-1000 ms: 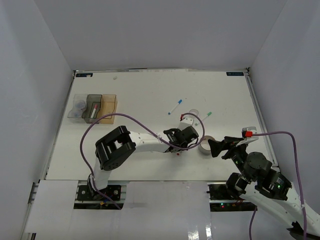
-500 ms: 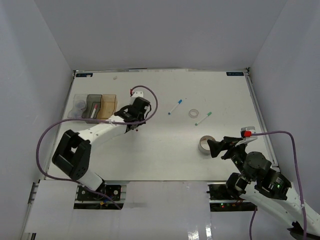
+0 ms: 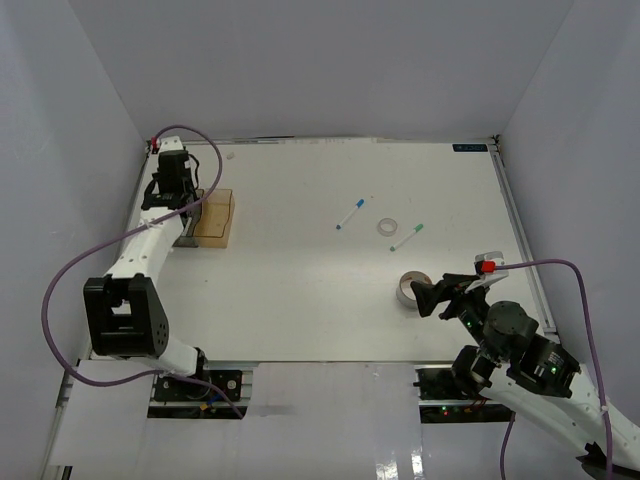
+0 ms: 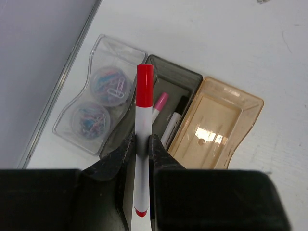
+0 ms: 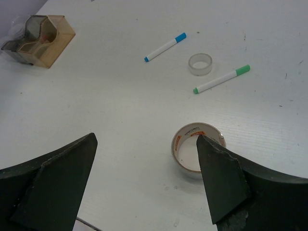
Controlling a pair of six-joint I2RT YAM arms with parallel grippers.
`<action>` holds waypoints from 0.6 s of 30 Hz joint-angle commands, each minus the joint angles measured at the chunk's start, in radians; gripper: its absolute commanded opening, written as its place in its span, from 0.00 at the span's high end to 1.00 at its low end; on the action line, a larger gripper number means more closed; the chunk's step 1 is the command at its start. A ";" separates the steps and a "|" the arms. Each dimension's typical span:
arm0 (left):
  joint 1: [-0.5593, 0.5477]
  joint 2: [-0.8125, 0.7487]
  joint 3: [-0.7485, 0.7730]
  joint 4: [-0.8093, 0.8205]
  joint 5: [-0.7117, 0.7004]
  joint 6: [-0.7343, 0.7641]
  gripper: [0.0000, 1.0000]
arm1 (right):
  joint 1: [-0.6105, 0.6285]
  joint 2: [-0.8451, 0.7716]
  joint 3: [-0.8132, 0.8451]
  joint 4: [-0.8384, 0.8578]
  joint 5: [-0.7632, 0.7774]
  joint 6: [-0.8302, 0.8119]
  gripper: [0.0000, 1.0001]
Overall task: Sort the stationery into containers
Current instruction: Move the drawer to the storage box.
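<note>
My left gripper (image 4: 143,142) is shut on a red-capped white marker (image 4: 143,115) and hovers over the row of containers at the table's far left (image 3: 172,198). Below it, the clear bin (image 4: 115,44) holds two jars of clips (image 4: 111,87). The smoky grey bin (image 4: 176,70) holds a pink-capped marker (image 4: 160,103) and a black-capped one (image 4: 178,108). The amber bin (image 4: 231,126) has nothing in it. My right gripper (image 5: 146,139) stands open, well above the table, just beside a large tape roll (image 5: 185,150).
A blue-capped marker (image 3: 350,214), a small tape roll (image 3: 387,227) and a green-capped marker (image 3: 406,237) lie loose mid-table, right of centre. The left wall runs close to the bins. The left arm's purple cable loops over the near-left table area.
The left arm has swung from the middle of the table to the far left, carrying the red-capped marker over the bins. The right arm has barely moved.
</note>
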 commanded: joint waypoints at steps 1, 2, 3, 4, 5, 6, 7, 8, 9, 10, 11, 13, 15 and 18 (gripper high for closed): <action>0.014 0.054 0.055 0.080 0.041 0.072 0.95 | 0.007 -0.009 0.001 0.047 -0.014 -0.016 0.10; 0.017 0.072 0.059 0.091 0.035 0.082 0.96 | 0.008 -0.009 0.001 0.049 -0.016 -0.019 0.10; 0.029 0.089 0.070 0.101 0.029 0.089 0.98 | 0.007 -0.007 0.000 0.051 -0.020 -0.020 0.10; 0.055 0.103 0.073 0.112 0.024 0.095 1.00 | 0.007 -0.006 0.000 0.051 -0.020 -0.019 0.10; 0.063 0.126 0.073 0.126 0.026 0.098 1.00 | 0.007 -0.006 0.000 0.052 -0.022 -0.019 0.10; 0.071 0.135 0.069 0.135 0.024 0.098 1.00 | 0.008 -0.006 0.001 0.052 -0.023 -0.020 0.10; 0.074 0.140 0.061 0.147 0.026 0.100 1.00 | 0.008 -0.006 0.001 0.052 -0.023 -0.022 0.10; 0.077 0.143 0.049 0.175 0.024 0.102 1.00 | 0.008 -0.007 0.000 0.052 -0.022 -0.022 0.10; 0.080 0.143 0.026 0.184 0.024 0.103 1.00 | 0.008 -0.009 0.000 0.051 -0.020 -0.022 0.10; 0.082 0.142 0.013 0.203 0.026 0.105 1.00 | 0.008 -0.010 -0.002 0.052 -0.020 -0.020 0.10; 0.083 0.138 0.000 0.215 0.024 0.108 1.00 | 0.008 -0.012 -0.003 0.054 -0.019 -0.020 0.10; 0.089 0.125 -0.048 0.258 0.026 0.114 0.95 | 0.008 -0.012 -0.006 0.058 -0.019 -0.022 0.10; 0.096 0.117 -0.076 0.276 0.048 0.115 0.92 | 0.010 -0.009 -0.005 0.058 -0.022 -0.023 0.10; 0.103 0.132 -0.102 0.287 0.070 0.099 0.86 | 0.010 -0.003 -0.006 0.060 -0.026 -0.023 0.10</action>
